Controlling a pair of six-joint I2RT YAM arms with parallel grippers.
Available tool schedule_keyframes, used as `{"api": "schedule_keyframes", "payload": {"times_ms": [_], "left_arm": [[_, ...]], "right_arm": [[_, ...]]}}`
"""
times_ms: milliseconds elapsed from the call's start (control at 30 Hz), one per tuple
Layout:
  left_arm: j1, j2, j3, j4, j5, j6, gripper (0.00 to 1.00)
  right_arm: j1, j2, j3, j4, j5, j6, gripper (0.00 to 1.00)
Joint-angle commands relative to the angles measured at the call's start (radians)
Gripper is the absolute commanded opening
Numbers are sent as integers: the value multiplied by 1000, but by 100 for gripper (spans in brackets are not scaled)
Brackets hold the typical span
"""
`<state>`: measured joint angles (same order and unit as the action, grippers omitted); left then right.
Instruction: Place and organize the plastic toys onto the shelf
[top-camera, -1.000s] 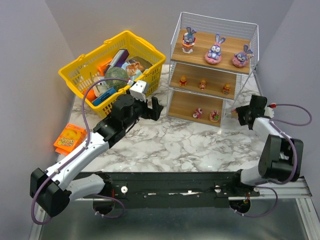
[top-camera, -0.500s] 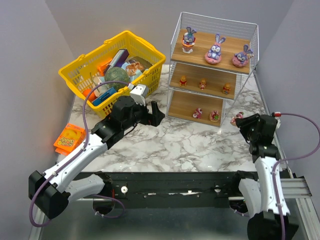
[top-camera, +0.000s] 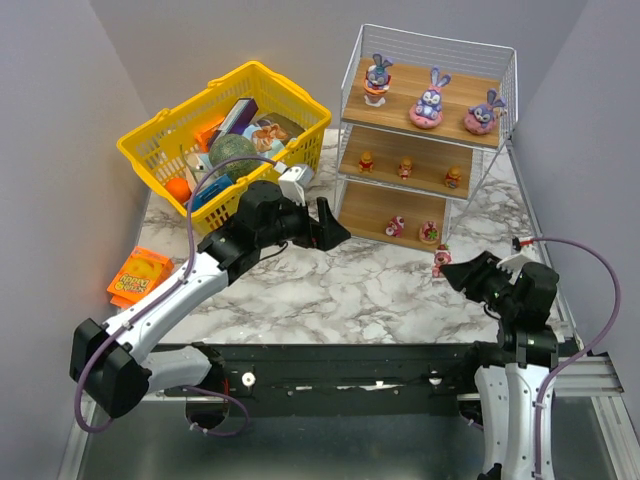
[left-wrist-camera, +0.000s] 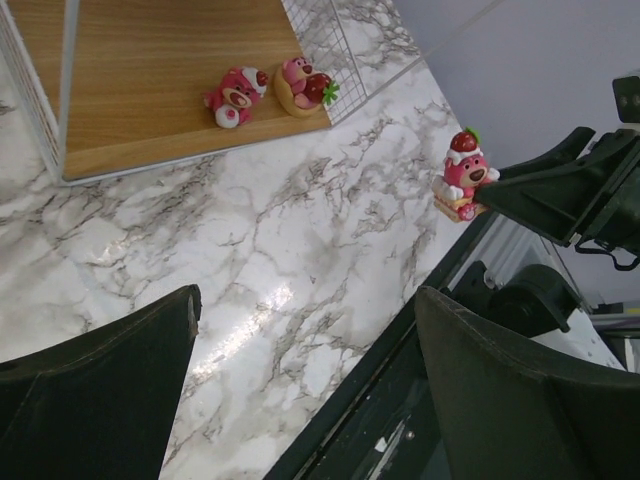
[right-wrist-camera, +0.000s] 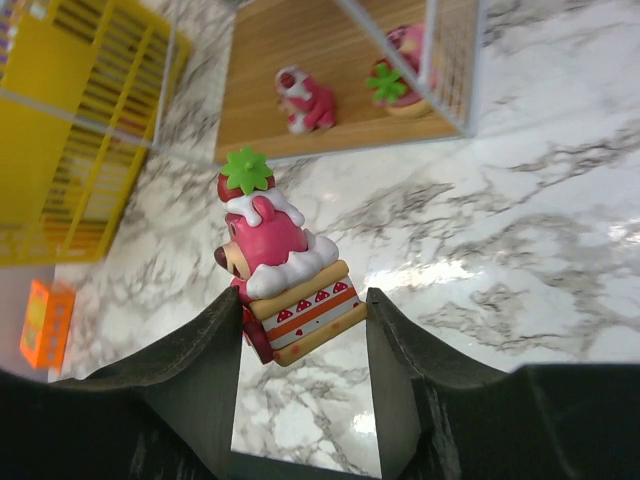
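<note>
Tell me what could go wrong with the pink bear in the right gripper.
The right gripper pinches the pink bear only at its cake base, near the fingertips; it could tip or slip out.
The shelf's bottom board already holds two pink toys near its right end; going in there might knock them or catch the wire frame.
The left gripper hangs open close by; the arms may crowd.

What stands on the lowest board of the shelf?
Two pink figurines, near the right end of the lowest board. Its back lies under the middle board, so I cannot see there.
</note>
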<state>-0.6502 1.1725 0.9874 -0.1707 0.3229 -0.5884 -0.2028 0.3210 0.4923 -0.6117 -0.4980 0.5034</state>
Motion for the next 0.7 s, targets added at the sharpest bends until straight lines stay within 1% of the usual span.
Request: {"api": "schedule_keyframes", "payload": {"times_ms": [0,133,200,333,367,400,467,500,533,567,600,633,667], "left_arm": [[-8,50,30,69,137,-88,93],[-14,88,22,137,206,-168,93],[-22,108,25,166,212,-195,93],[-38,154,52,166,209,-275,94],[-43,167,63,166,202,-289,94],[-48,193,77,166,196,-297,94],[-72,220,141,113,170,-303,94],[-81,252,164,90,135,-304,94],[-101,268,199,76,116,-309,94],[-107,280,212,59,102,-318,92],[-114,300,224,51,72,-323,91],[-118,306,240,36,49,-324,90],[-124,309,243,-5,26,-324,88]], "right_arm": [[25,-34,-21,65,-204,-85,1],[62,-34,-29,133,-218,-101,1],[81,-13,-21,161,-217,-117,1],[114,24,-24,251,-177,-114,1],[129,36,-21,274,-162,-121,1],[170,50,-21,288,-143,-123,1],[238,95,-14,331,-55,-126,1],[322,113,-6,343,-10,-129,1],[368,131,11,352,81,-135,1],[415,174,20,369,134,-140,1],[507,193,29,377,185,-144,1],[549,205,37,386,287,-144,1],[583,223,48,407,327,-140,1]]}}
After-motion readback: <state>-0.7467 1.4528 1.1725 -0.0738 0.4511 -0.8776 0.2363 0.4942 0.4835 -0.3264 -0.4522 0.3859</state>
